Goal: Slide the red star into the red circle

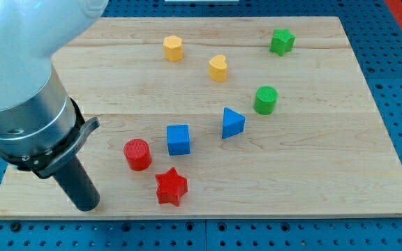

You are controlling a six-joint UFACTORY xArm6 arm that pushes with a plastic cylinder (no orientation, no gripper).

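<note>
The red star (171,187) lies near the view's bottom edge of the wooden board (313,167). The red circle (137,154) stands just up and to the left of it, with a small gap between them. My tip (86,206) is at the board's bottom left corner. It is left of the red star and down-left of the red circle, touching neither. The arm's large grey body fills the view's top left.
A blue cube (178,139) sits right of the red circle and above the star. A blue triangle (232,123), a green cylinder (265,100), a green star (282,41), a yellow hexagon (173,48) and a yellow heart (218,67) lie further up.
</note>
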